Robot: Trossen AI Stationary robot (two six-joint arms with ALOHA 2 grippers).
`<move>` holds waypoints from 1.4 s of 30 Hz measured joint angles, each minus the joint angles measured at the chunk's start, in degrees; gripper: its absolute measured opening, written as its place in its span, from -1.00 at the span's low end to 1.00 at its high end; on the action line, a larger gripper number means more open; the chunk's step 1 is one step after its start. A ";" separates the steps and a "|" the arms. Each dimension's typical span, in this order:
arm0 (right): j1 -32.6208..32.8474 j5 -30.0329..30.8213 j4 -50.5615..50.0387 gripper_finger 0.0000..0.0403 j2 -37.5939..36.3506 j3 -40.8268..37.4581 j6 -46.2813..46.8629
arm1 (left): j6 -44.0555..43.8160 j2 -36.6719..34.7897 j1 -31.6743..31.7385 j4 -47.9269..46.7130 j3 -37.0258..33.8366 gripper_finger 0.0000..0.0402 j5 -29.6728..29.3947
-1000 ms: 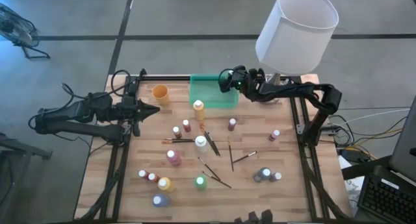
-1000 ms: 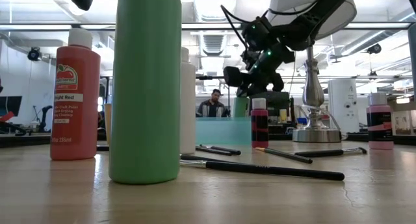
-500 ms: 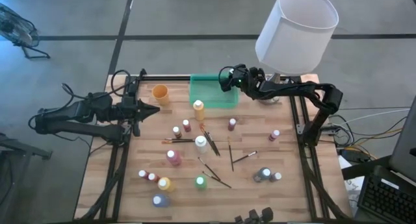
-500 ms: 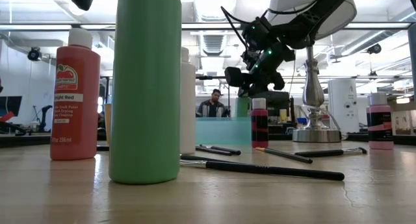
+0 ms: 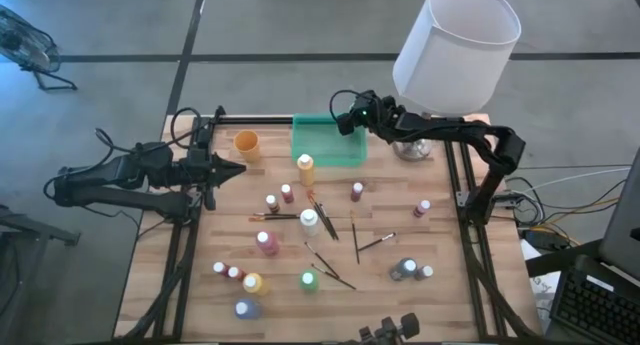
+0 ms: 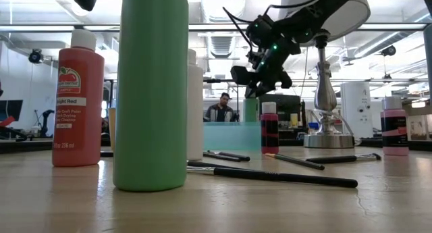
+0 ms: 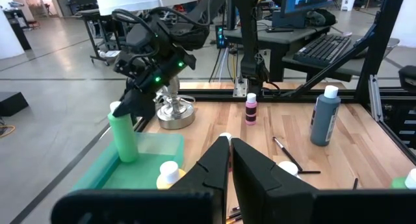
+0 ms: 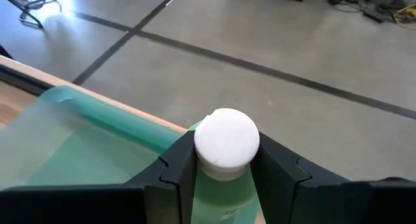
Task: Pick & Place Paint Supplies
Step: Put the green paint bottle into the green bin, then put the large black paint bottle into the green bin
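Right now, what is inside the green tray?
One green paint bottle stands inside the green tray, its pale cap gripped by the right gripper. The tray floor in view is bare; the gripper covers a corner of it from above.

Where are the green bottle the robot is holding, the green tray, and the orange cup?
green bottle [image 7: 123, 136], left wrist view, on its body.
green tray [image 5: 322, 151], high view, on its floor.
orange cup [image 5: 246, 144], high view, on its rim.
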 joint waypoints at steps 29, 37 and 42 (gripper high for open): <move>-0.88 -1.35 3.43 0.17 2.68 -0.72 -0.35 | 0.00 -0.02 0.00 0.00 0.02 -0.88 0.00; -0.80 -1.65 2.29 0.36 0.62 -0.41 -3.04 | 0.00 -0.02 0.01 0.00 0.00 -0.88 0.01; -0.80 -1.27 2.72 0.40 -0.13 -0.25 -3.87 | 0.00 -0.02 0.00 0.00 0.00 -0.88 0.00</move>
